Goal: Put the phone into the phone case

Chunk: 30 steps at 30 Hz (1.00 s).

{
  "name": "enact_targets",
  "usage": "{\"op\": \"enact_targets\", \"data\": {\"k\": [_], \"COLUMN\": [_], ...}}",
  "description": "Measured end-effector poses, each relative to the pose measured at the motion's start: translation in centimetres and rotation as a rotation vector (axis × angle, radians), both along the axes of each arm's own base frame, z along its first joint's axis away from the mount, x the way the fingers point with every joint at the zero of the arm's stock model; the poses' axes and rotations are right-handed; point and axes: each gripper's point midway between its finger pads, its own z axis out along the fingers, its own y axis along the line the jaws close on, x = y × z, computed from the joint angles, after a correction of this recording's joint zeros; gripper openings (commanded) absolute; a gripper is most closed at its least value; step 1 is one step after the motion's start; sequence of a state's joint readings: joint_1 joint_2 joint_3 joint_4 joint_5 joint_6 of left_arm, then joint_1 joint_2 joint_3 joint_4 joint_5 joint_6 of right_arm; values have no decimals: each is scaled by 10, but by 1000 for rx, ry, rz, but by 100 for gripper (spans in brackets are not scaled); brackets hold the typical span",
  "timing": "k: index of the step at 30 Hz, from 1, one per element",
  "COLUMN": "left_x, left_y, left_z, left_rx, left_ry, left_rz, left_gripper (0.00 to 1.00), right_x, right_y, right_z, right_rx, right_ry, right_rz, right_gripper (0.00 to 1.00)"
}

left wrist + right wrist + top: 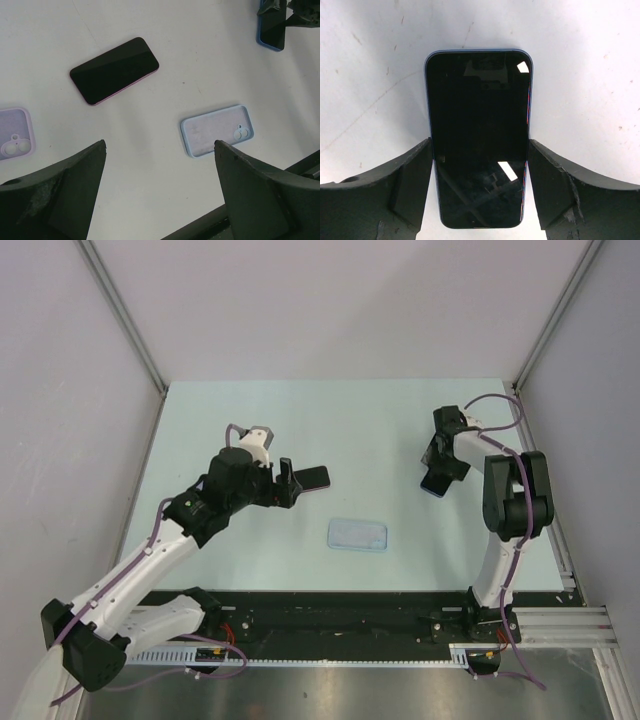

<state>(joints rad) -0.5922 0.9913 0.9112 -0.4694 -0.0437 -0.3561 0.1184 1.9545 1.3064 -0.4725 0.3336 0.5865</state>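
Right gripper point(480, 142) sits over the blue phone point(478, 135), which lies flat and screen up on the table point(400, 420), at right of centre in the top view. In the right wrist view the phone runs lengthwise between the jaws. Its lower half is inside the gap, its upper half sticks out past the tips, and the fingers point(415, 170) are right at both long edges. Can't tell if that's a real clamp or just contact. Light blue case point(357, 535) lies open side up at centre-bottom of the top view, well apart from the blue phone and between the two arms. Left gripper point(288, 483) is at left of centre with jaws spread wide and nothing in them. In the left wrist view mostly bare table lies between its tips, with the light blue case reaching in past the right-hand tip. A dark phone with a pinkish edge point(114, 70) lies upper left in that frame, clear of the jaws. A lilac case point(15, 134) is cut off by the left edge.
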Motion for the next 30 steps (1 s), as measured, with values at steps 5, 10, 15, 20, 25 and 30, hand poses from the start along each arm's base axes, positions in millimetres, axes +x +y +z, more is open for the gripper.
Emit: {"op": "enact_targets", "data": {"k": [5,10,15,20,25,30], "left_x": [0,-1,-1,0,1,2], "left_y": [0,0,0,0,1,7], "left_z": [2,2,2,2,3,9], "left_rx": [-3,-5,-6,-6,-3,-1], "left_ry": [-5,-5,-5,-7,-11,-36], "left_rz": [0,-1,-2,-1,7,36], "left_gripper": [93,93,93,93,93,93], "right_x": [-12,-23,-24,-22,-40,-76], "right_y": [11,31,55,82,140,211], "right_z": [1,7,24,58,86,88], "right_rx": [9,33,98,125,203,199], "right_ry": [23,27,-39,-172,-304,-347], "right_rz": [139,324,504,705,1001,1354], "right_gripper": [61,54,51,51,50,50]}}
